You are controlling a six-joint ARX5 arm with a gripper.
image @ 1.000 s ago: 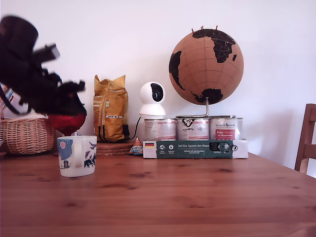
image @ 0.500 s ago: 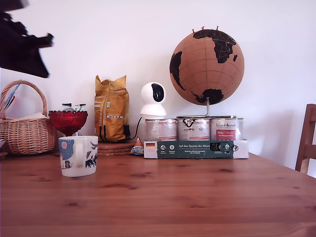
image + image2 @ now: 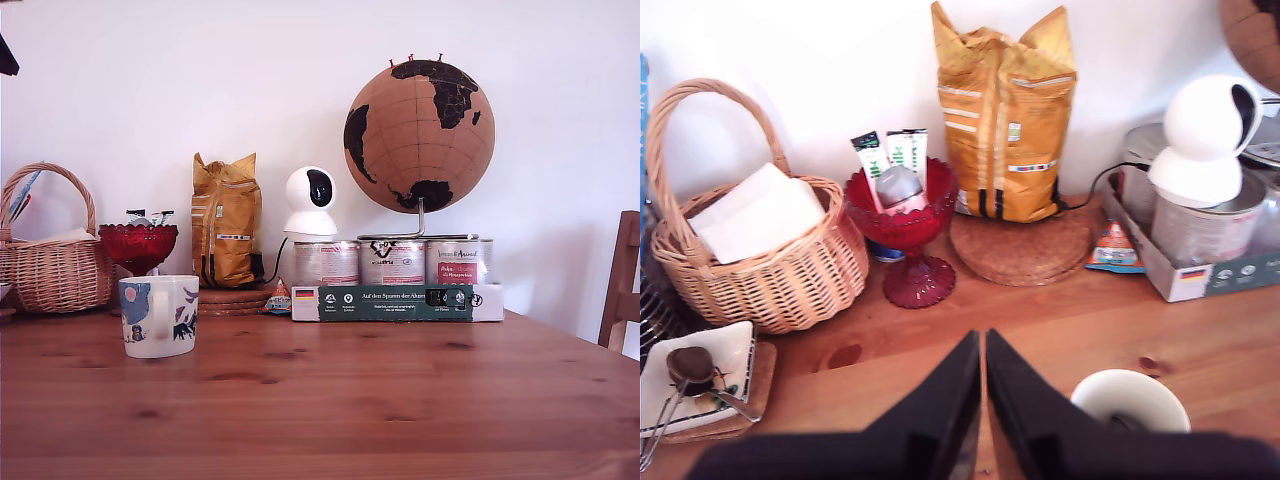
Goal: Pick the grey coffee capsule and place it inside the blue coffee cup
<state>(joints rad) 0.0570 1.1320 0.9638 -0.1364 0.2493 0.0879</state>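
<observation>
Claw (image 3: 982,345): tips pressed together, nothing between them, raised above the bench (image 3: 1240,330).
Capsule: possibly the dark shape inside the cup (image 3: 1130,402); not certain.
Risk: a capsule missing from the cup would go unnoticed.
Count: one cup, one bowl (image 3: 902,205), one basket (image 3: 770,250), three tins (image 3: 390,262).

Black gripper (image 3: 982,345) jaws nearly closed above the table (image 3: 1240,330), beside the blue coffee cup (image 3: 1130,400).

The green box (image 3: 396,302) in front of the tins carries white lettering beginning "Auf den Spuren der", beside a small German flag. The tin labels (image 3: 456,263) are too small to read.
</observation>
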